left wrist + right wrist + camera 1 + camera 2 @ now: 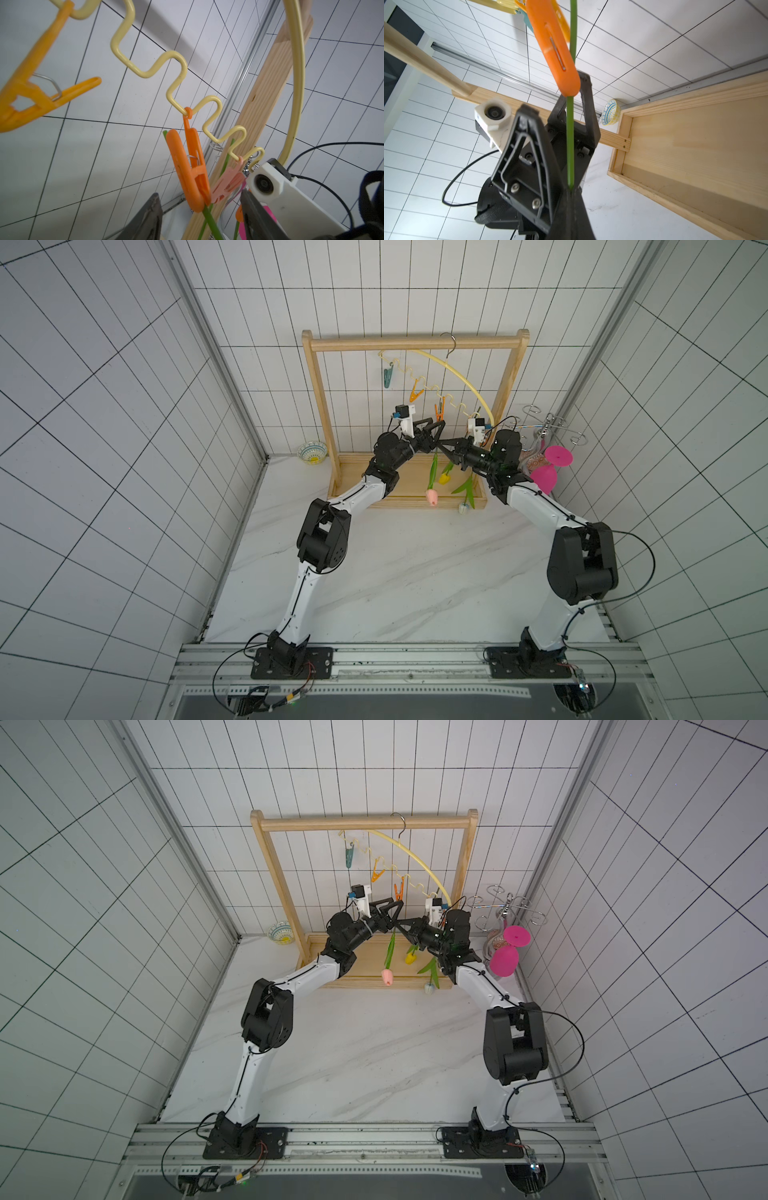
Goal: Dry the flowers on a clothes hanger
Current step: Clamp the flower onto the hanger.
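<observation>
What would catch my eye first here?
Three tulips, heads down, inside the wooden rack: a pink tulip, a yellow tulip and a white tulip, under the tilted pale yellow hanger. Above them the robot's hands meet: the right hand pinches the pink tulip's stem below an orange clip, the left hand open either side of that clip.

The white marble table (pixel 395 572) bears the wooden rack (pixel 409 502) and a small patterned bowl (pixel 312 452).
</observation>
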Motion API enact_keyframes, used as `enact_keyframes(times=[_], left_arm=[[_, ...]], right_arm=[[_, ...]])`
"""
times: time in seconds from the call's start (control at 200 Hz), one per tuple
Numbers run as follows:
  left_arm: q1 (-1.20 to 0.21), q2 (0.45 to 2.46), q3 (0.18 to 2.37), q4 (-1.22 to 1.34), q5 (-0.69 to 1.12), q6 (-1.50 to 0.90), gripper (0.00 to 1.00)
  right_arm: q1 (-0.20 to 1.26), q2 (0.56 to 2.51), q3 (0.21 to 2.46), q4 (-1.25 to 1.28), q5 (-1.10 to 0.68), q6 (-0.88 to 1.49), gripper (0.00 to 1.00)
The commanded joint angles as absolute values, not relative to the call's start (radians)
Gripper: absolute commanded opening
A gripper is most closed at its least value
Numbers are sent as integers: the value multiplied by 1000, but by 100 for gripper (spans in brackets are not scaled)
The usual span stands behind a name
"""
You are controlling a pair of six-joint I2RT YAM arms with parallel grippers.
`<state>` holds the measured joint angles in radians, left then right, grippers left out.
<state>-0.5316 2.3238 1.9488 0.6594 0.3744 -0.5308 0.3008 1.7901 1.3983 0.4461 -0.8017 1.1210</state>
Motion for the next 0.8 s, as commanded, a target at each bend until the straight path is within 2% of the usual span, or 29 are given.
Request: enact_keyframes(times=[0.0,0.51,0.595,0.67,0.795], left_arm=[[-531,2277,1906,669,431,-547,66],[-448,2150,1638,827,416,-622,68],[-447,2142,1621,827,419,-620,69],[-445,2133,1604,828,423,-615,70],[-442,2102,1555,842,417,-608,72]], right_arm=[[304,1802,1420,493,-795,1135,0],[282,1789,1419,306,-694,1019,0],[282,1786,1420,297,-689,1015,3],[281,1780,1418,286,-684,1007,8],[282,1751,1398,269,-680,995,30]])
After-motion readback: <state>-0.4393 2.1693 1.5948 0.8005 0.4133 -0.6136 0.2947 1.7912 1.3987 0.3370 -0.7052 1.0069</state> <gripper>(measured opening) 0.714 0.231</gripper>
